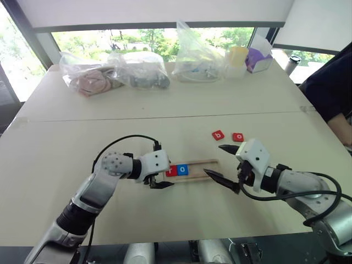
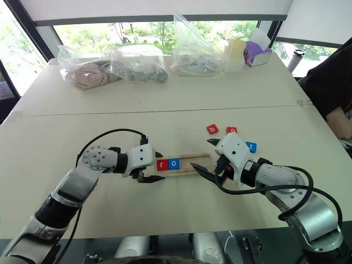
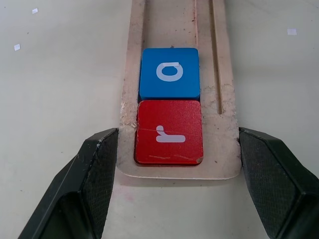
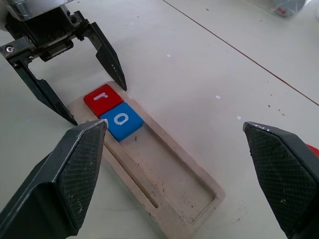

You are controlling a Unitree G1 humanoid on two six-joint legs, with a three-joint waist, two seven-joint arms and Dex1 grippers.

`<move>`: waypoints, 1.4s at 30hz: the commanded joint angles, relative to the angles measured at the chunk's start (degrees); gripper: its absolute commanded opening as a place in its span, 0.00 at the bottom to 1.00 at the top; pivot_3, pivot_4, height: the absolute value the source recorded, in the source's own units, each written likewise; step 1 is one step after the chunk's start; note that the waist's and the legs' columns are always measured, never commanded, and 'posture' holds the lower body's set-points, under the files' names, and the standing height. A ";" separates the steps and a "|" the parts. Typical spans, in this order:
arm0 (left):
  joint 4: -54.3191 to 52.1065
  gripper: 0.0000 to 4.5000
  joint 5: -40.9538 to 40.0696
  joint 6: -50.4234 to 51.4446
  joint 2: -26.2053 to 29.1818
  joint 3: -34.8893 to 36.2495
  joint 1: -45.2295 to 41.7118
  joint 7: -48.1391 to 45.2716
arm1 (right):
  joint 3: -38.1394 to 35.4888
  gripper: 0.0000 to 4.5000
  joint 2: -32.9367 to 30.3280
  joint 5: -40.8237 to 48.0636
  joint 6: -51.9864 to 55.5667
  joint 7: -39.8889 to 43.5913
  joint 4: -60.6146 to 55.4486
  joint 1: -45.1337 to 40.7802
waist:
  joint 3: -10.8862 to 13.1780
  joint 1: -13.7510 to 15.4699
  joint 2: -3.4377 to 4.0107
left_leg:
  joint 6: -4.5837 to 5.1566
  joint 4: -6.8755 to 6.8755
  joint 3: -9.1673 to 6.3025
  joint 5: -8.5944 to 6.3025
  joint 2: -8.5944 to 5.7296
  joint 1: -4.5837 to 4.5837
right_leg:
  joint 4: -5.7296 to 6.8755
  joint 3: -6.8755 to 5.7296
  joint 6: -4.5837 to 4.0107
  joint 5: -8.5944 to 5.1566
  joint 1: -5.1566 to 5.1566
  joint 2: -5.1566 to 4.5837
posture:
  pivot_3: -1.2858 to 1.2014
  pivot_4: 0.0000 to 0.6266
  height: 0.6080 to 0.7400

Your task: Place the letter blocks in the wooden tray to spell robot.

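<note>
though half hidden behind the right fingers [image 2: 204,172], blue t block [image 2: 251,147]

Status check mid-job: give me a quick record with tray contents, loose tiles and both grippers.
tray: flat on the table, far end bare
in tray: red r at the end, blue o touching it
loose on table: red b, red o, blue t, all beyond the tray
left gripper: closed on the sides of the tray's r end, holding no tile
right gripper: open, empty, over the tray's bare end
spelled so far: ro
</note>
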 commanded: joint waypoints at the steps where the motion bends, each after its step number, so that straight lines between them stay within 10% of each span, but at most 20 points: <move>1: 2.24 0.69 -1.37 -0.27 0.69 -4.08 0.89 -2.16 | -0.83 1.00 -0.28 -0.27 -0.67 0.32 -0.29 -1.16 | 0.00 -0.07 0.00 | 0.00 0.00 0.01 0.00 -0.01 0.00 | -0.01 0.00 0.01 -0.01 0.00 -0.02 | 0.52 0.24 1.00; 22: 4.47 0.69 -3.95 -2.15 2.05 -6.69 -1.05 -3.64 | -0.51 1.00 -0.19 -0.89 -0.39 0.51 -0.13 -1.97 | 0.00 -0.18 0.00 | 0.06 -0.02 0.02 -0.04 -0.02 -0.04 | -0.09 0.00 0.06 -0.04 0.00 -0.06 | 0.52 0.24 1.00; 25: 5.04 0.99 -3.72 -2.94 2.60 -6.92 -1.14 -3.76 | -0.32 1.00 -0.18 -1.03 -0.48 0.62 0.09 -2.24 | 0.00 -0.19 0.00 | 0.06 -0.02 0.02 -0.04 -0.02 -0.04 | -0.10 0.00 0.07 -0.04 0.00 -0.06 | 0.52 0.24 1.00; 42: 5.69 0.99 -11.28 -5.79 12.85 4.86 4.84 -3.46 | 4.62 1.00 8.40 -6.11 1.57 -7.73 11.04 -10.86 | 0.01 -3.22 -0.09 | 0.09 -0.53 0.03 -0.06 0.07 0.12 | -0.10 0.00 0.03 -0.02 -0.14 -0.02 | 0.52 0.24 1.00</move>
